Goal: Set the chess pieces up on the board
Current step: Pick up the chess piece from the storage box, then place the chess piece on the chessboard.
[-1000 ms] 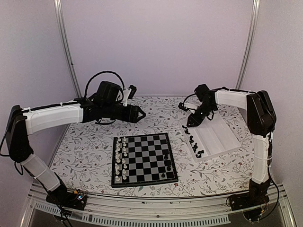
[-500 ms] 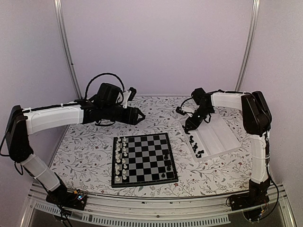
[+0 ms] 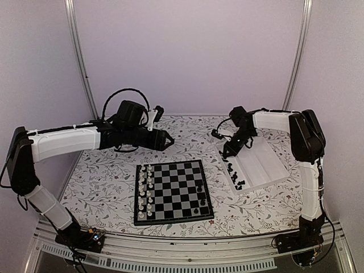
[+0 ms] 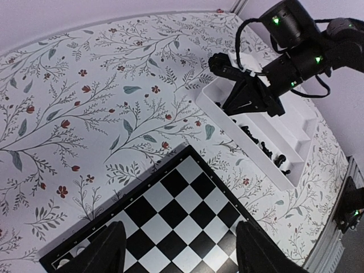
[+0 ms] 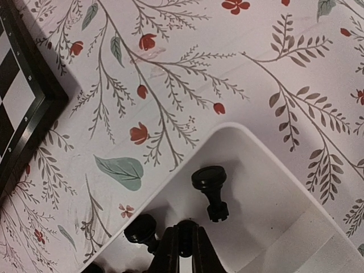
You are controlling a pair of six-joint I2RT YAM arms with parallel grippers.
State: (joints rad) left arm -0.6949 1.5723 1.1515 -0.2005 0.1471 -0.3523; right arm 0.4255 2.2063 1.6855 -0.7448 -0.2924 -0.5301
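Right wrist view showed the right gripper (image 5: 181, 228) closed on a black chess piece, down in the tray (image 5: 267, 187), with other chess pieces (image 5: 211, 192) lying just ahead of its tips.

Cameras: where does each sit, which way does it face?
Top external: above and behind the bases, facing down over the table; left arm and right arm show.
Left wrist: raised over the far side, facing down at the board and tray; open left claw at bottom edge.
Right wrist: low over the tray corner, facing down; shut right claw at bottom.
Shared: both wrist views catch the tray's black pieces and a board corner.
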